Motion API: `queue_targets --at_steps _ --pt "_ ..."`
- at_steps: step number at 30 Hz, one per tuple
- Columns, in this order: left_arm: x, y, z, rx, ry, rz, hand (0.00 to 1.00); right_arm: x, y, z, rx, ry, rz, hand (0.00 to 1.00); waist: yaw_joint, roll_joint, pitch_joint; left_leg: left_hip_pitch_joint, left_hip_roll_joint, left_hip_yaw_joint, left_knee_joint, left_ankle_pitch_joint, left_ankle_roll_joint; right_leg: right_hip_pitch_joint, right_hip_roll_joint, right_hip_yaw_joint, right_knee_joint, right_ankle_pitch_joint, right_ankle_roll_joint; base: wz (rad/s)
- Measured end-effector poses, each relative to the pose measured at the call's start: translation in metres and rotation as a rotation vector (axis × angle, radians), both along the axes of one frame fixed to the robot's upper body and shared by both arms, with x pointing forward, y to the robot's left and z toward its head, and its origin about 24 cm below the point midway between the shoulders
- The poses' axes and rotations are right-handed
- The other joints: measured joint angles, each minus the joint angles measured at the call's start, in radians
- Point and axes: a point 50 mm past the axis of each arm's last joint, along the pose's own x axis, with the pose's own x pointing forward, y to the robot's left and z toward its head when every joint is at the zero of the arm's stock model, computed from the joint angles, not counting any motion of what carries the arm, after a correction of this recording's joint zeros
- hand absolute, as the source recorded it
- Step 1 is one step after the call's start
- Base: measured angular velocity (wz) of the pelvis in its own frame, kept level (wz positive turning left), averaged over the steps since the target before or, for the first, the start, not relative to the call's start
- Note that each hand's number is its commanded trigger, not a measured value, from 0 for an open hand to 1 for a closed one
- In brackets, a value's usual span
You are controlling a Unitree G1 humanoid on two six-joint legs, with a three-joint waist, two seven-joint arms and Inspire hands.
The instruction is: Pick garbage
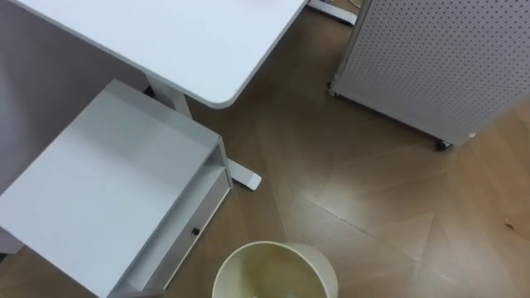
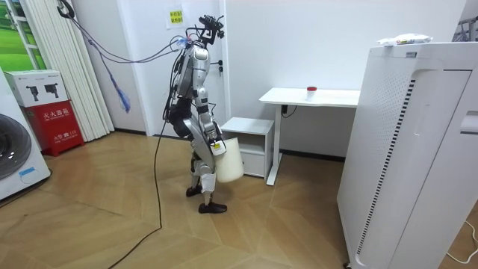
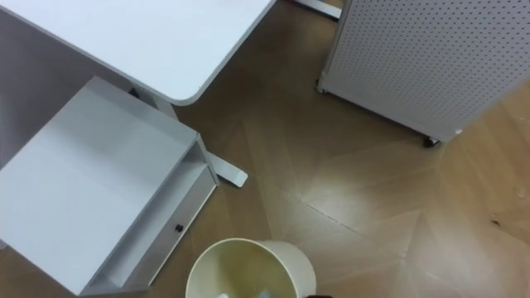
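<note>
**Bin held before the counter: release step of the garbage pickup**

Left eye view: a cream bin (image 1: 277, 258) is seen at the lower edge, above the wooden floor (image 1: 373, 190). It is just beside a white drawer cabinet (image 1: 108, 190) that stands under the corner of the white counter (image 1: 182, 41). A perforated white unit (image 1: 439, 58) stands well apart beyond.

Room view: the robot is shown standing before the cabinet, with the bin held low at its front by the right hand (image 2: 215, 146). How that hand is closed on the bin cannot be told. A small red object (image 2: 311, 90) lies on the counter and is judged the likeliest garbage.

Right eye view: pale scraps (image 3: 222, 293) appear to lie at the bin's bottom.

The step in hand is judged to be the release. Next, the bin must be steadied near the counter and a free hand reached to the red object
</note>
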Motion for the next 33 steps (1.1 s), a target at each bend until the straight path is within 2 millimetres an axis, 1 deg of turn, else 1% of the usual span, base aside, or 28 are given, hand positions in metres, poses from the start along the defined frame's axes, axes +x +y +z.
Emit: queue_targets --at_steps 9,14,18,23,25,29,30,31,33 --pt "-0.003 0.002 -0.002 0.0 0.044 -0.028 0.0 0.0 -0.002 0.0 0.006 -0.001 -0.01 1.0 0.003 0.001 0.0009 0.0 0.0 0.001 -0.012 0.0 0.0 0.002 0.002 -0.003 -0.013 0.001 -0.001 0.0" --pt "0.003 0.005 0.001 0.004 0.029 -0.022 0.0 0.0 -0.003 0.0 0.0 -0.002 -0.008 1.0 0.008 0.003 0.001 0.001 -0.001 -0.001 -0.013 0.0 0.0 0.004 0.001 -0.002 -0.014 0.001 0.0 0.0" --pt "0.007 0.012 0.002 0.016 0.012 -0.003 0.0 -0.004 -0.009 -0.001 -0.013 0.01 -0.016 1.0 0.03 0.006 0.002 0.053 -0.002 0.005 -0.022 -0.001 0.0 0.045 0.001 0.001 -0.014 -0.002 0.003 -0.02" --pt "0.013 0.018 0.007 0.016 -0.029 0.024 0.0 -0.006 -0.018 -0.002 -0.032 0.017 -0.039 1.0 0.03 0.02 0.0012 0.119 -0.003 0.008 -0.044 -0.004 -0.001 0.114 0.002 0.0 -0.033 -0.006 0.006 -0.01" --pt "0.017 0.02 0.011 -0.005 -0.057 0.051 0.0 -0.013 -0.027 -0.005 -0.045 0.038 -0.067 1.0 0.033 0.033 -0.0016 0.157 -0.005 0.013 -0.056 -0.004 -0.001 0.15 0.002 -0.002 -0.048 -0.004 0.011 -0.06" --pt "0.026 0.022 0.025 -0.045 -0.149 0.094 0.0 -0.024 -0.035 -0.009 -0.046 0.064 -0.109 1.0 0.032 0.044 -0.0076 0.208 -0.01 0.021 -0.08 -0.004 -0.001 0.188 0.001 0.0 -0.053 -0.005 0.014 -0.07" --pt "0.028 0.022 0.029 -0.064 -0.174 0.108 0.0 -0.029 -0.039 -0.01 -0.048 0.074 -0.128 1.0 0.031 0.053 -0.0136 0.227 -0.012 0.022 -0.09 -0.004 -0.001 0.207 0.002 0.0 -0.061 -0.006 0.015 -0.04" --pt "0.03 0.022 0.033 -0.08 -0.201 0.123 0.0 -0.034 -0.043 -0.012 -0.053 0.085 -0.14 1.0 0.031 0.06 -0.0179 0.251 -0.016 0.022 -0.103 -0.004 0.0 0.226 0.001 0.001 -0.064 -0.009 0.02 0.0" --pt "0.032 0.022 0.04 -0.1 -0.245 0.137 0.0 -0.04 -0.047 -0.013 -0.05 0.093 -0.167 1.0 0.03 0.066 -0.0214 0.292 -0.023 0.022 -0.121 -0.004 0.0 0.258 -0.002 0.003 -0.065 -0.014 0.026 0.0"
